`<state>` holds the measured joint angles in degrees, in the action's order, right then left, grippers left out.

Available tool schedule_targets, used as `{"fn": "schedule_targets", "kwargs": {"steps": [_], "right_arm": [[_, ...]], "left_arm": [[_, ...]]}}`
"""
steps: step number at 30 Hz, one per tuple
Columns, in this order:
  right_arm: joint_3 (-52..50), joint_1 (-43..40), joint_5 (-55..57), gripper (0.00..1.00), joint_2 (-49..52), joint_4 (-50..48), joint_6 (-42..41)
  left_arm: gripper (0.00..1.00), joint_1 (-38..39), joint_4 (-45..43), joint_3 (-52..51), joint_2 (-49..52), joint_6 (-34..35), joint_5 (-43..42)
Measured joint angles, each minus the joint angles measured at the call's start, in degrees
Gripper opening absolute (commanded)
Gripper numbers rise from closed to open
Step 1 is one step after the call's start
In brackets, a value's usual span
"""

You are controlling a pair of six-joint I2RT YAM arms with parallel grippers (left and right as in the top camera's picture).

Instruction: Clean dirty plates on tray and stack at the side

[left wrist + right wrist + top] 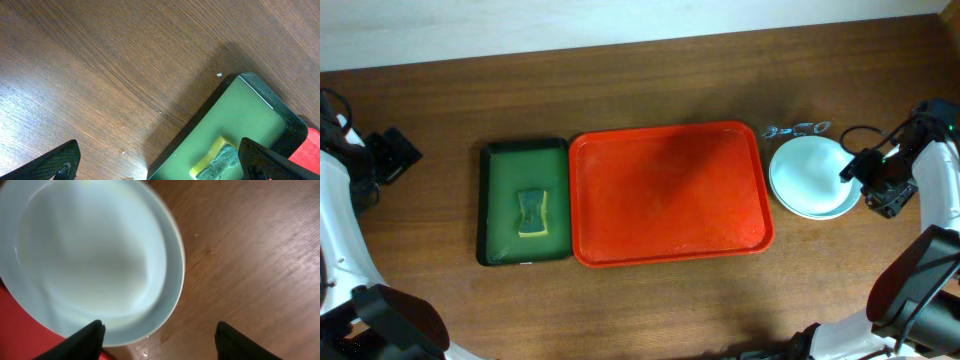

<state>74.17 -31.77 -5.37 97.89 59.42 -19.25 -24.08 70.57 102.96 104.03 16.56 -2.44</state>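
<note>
Several plates (808, 176) stacked, pale mint, glossy | left tool (157, 152) wide | right tool (159, 330) wide

White arms (942, 185), black carbon-weave hands (162, 164).

text: none legible | labels: none | numbers: none

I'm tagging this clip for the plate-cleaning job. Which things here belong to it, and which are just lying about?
Belong to the job:
- plates, stacked beside the red tray
- red tray
- sponge, probably for wiping, lying in the green tray

Just lying about:
- small clear bits next to the plates, too small to identify
</note>
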Motion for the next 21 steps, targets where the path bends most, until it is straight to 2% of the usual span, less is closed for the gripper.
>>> {"fn": "schedule_targets", "kwargs": {"steps": [4,10,11,12,17,21], "right_arm": [[-0.07,2.71,-3.21,0.66,-0.24,2.58,4.96],[-0.15,16.79,-5.57,0.67,-1.2,9.27,13.62],[-0.15,19.06,-5.77,0.91,-1.2,9.27,13.94],[-0.15,21.62,-5.81,0.99,-1.2,9.2,14.32],[-0.15,30.36,-6.34,0.99,-1.2,9.16,15.19],[-0.15,31.45,-6.34,0.99,-1.2,9.16,15.21]], "left_arm": [[0.99,0.0,0.02,0.0,0.0,-0.02,0.0],[0.99,0.0,0.0,0.0,0.0,0.0,0.02],[0.99,0.0,0.0,0.0,0.0,0.0,0.0],[0.99,0.0,0.0,0.0,0.0,0.0,0.0],[0.99,0.0,0.02,0.0,0.0,0.0,0.0],[0.99,0.0,0.0,0.0,0.0,-0.02,0.02]]}}
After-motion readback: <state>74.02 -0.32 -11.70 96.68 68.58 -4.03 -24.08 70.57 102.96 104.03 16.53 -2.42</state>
